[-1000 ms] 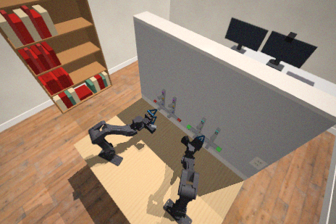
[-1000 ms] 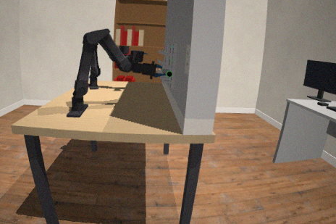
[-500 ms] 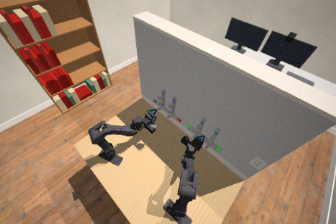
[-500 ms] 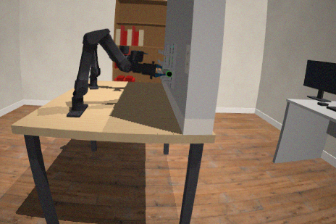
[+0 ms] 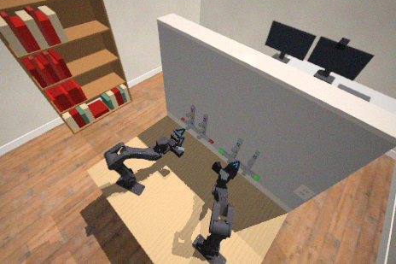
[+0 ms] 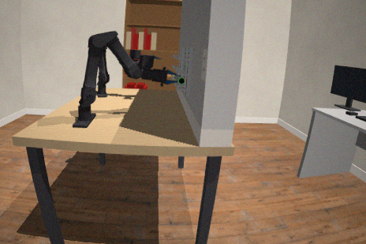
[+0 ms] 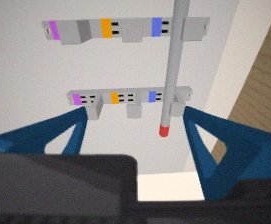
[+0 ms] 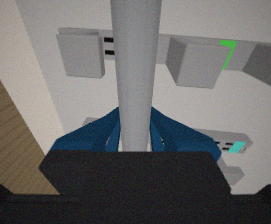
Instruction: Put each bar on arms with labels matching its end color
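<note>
At the right of the scene, the right hand [image 5: 235,164] [image 6: 173,79] [image 8: 135,111] grips the green-ended bar [image 5: 248,172] [image 6: 181,80] [image 8: 135,60] before the right rack [image 5: 255,159] [image 6: 188,64] [image 8: 163,50]. Straight and apparently rigid, the metal bar should be light enough for one arm, though its smooth, rounded length could slip or pivot if taken off-center. Its middle, between the rack's two uprights, looks the best place to hold it; level ends will matter when it is lowered.

The right arm reaches forward, elbow high, wrist pointed at the wall [image 5: 256,95] [image 6: 197,28] [image 7: 16,65] [image 8: 226,105], blue fingers closed on either side of the metal. A green label sits above the rack's middle arm, the likely destination, calling for a lift clear of the arm tips.

At left, the left hand [image 5: 183,136] [image 6: 158,58] [image 7: 135,111] stands wide open and empty, facing the left rack [image 5: 205,125] [image 7: 147,29], its arm bent and extended toward the wall. The red-ended bar [image 5: 196,130] [image 7: 172,75] lies across that rack's lowest pair, under blue labels, and appears to need a new home.
</note>
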You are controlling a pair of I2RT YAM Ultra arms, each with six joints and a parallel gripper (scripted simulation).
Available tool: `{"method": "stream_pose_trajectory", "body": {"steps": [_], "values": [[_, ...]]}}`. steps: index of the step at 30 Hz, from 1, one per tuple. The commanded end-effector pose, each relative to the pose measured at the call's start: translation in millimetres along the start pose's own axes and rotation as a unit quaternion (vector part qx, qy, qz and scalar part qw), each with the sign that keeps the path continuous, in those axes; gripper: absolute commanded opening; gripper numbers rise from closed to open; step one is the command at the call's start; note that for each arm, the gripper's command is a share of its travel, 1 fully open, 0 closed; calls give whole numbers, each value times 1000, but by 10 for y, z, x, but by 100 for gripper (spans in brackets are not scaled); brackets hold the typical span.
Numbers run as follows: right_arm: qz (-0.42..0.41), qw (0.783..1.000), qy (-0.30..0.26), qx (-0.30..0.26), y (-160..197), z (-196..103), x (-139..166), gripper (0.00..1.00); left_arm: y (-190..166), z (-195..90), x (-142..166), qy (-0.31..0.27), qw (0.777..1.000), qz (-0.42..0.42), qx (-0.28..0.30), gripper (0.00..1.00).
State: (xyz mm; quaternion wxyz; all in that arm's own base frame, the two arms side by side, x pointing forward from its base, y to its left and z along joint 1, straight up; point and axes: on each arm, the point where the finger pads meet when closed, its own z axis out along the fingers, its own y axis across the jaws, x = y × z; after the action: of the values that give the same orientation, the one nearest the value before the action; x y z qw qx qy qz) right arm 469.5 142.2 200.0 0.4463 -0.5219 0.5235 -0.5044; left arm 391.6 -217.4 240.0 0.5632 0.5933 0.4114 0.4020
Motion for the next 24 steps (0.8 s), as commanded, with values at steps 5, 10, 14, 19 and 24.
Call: {"method": "stream_pose_trajectory", "body": {"steps": [5,10,14,19,24], "values": [[30,998,1,46,-336,-134,5,0,146,9,-17,1,1000,-7,-21,100],[30,998,1,46,-330,-181,5,0,146,9,-17,1,1000,-7,-21,100],[30,998,1,46,-327,-199,5,0,146,9,-17,1,1000,-7,-21,100],[30,998,1,46,-319,-246,4,0,146,9,-17,1,1000,-7,-21,100],[30,998,1,46,-311,-292,4,0,146,9,-17,1,1000,-7,-21,100]]}}
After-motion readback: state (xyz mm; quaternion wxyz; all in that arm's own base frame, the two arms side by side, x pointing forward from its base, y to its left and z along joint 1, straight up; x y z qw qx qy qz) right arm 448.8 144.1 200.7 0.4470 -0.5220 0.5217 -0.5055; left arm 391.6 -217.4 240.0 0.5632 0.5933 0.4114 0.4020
